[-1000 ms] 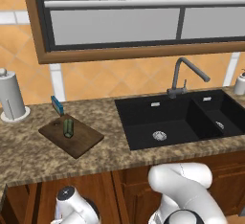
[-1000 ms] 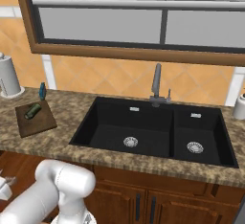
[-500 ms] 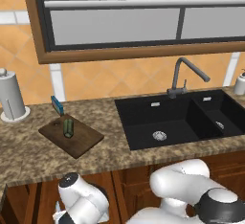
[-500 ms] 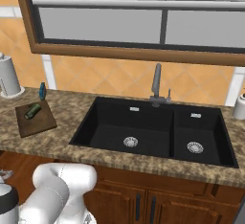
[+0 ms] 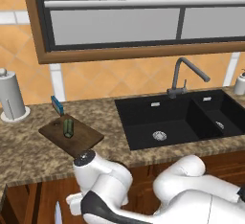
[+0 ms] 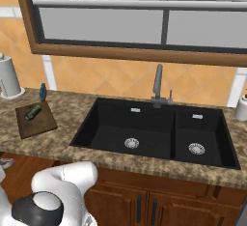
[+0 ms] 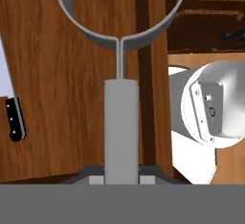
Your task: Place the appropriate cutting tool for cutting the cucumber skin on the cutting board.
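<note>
Peeler (image 7: 121, 122) is sitting clamped in the gripper (image 7: 121, 176), handle running straight out, low below the desk; cutting board (image 5: 72, 135) is lying up and left.

The arm (image 5: 105, 189) is folded down low in front of the base. The gripper (image 7: 122, 177) is closed on the peeler (image 7: 121, 117).

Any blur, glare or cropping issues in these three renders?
Hand view: sharp, flat lighting, peeler so close its loop head is cropped at the top. Left base view: no glare; cucumber on cutting board small but crisp. Right base view: sink uniformly black, little interior detail.
</note>
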Tool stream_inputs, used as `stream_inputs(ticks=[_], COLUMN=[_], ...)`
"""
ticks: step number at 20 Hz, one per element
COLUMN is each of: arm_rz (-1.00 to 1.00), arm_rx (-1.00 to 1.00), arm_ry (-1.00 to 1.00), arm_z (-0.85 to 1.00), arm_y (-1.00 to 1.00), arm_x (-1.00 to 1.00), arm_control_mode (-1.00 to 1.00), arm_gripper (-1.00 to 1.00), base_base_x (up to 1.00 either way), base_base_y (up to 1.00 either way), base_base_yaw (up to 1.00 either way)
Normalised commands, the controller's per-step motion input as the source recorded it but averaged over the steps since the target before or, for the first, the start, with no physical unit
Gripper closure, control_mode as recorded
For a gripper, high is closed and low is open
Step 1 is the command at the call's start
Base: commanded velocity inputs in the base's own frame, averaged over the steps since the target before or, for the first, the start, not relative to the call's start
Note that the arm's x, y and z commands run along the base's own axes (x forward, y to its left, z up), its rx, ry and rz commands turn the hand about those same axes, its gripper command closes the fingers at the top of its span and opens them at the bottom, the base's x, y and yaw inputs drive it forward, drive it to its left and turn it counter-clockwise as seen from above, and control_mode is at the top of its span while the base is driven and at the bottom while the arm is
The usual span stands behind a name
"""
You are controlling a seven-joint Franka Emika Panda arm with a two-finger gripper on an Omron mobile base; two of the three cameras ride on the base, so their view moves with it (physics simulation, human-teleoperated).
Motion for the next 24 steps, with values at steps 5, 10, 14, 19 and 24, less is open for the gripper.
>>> stream_inputs(ticks=[5, 10, 14, 19, 24], arm_rz=[0.00, 0.00, -0.01, -0.02, 0.00], arm_rx=[0.00, 0.00, 0.00, 0.00, 0.00], arm_ry=[0.00, 0.00, 0.00, 0.00, 0.04], arm_z=[1.00, 1.00, 1.00, 0.55, -0.04], arm_y=[-0.66, -0.64, -0.46, -0.07, 0.07], arm_x=[0.26, 0.54, 0.68, 1.00, 0.98], arm_control_mode=[-1.00, -1.00, -1.00, -1.00, -1.00], arm_gripper=[1.00, 1.00, 1.00, 1.00, 1.00], base_base_x=[0.00, 0.00, 0.00, 0.00, 0.00], base_base_y=[0.00, 0.00, 0.00, 0.00, 0.00], base_base_yaw=[0.00, 0.00, 0.00, 0.00, 0.00])
